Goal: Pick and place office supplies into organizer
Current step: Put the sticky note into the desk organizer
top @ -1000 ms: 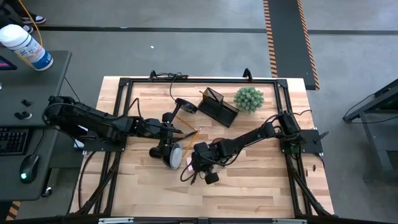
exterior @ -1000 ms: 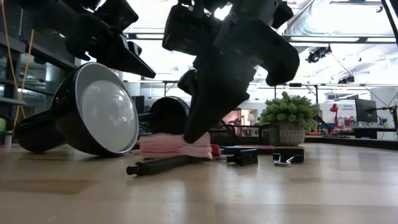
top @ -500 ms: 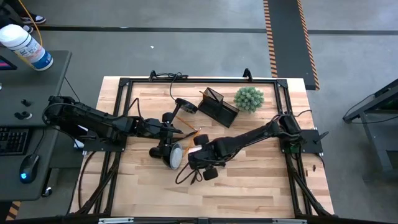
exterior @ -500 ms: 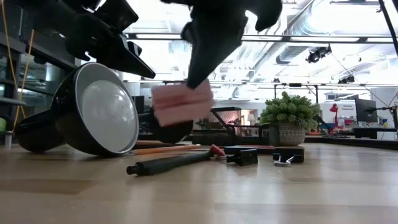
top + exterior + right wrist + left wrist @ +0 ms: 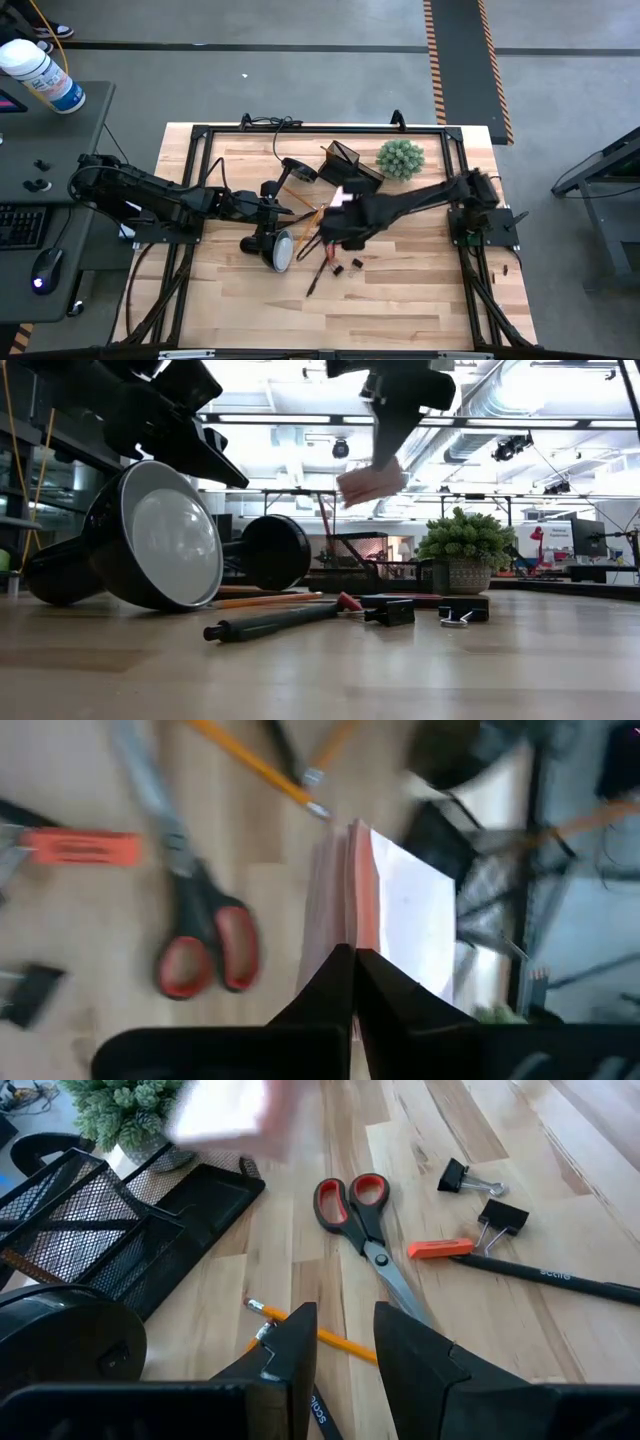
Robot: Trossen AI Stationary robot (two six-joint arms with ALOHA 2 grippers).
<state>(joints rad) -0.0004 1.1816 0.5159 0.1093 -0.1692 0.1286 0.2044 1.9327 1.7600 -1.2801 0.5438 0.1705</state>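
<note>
Right gripper [image 5: 352, 960] up off the table, jaws clamped on the edge of the pink sticky-note pad [image 5: 385, 910]. In the high view the pad [image 5: 340, 196] hangs just beside the organizer [image 5: 350, 168], which sits near the table's [image 5: 400, 300] far edge next to the green plant [image 5: 400, 158]. Pad blurred in the low view [image 5: 370, 482]; gripper body cut off at the frame's top there.

Left gripper [image 5: 345, 1342] over the table's left-middle, by the toppled lamp [image 5: 275, 245]. Jaws slightly apart; nothing visible between them.

On the table toward its middle: scissors [image 5: 360, 1225], pencil [image 5: 310, 1330] partly hidden by the left fingers, black pen [image 5: 550, 1275], two binder clips [image 5: 480, 1195]. In the high view these are too small to separate cleanly.
</note>
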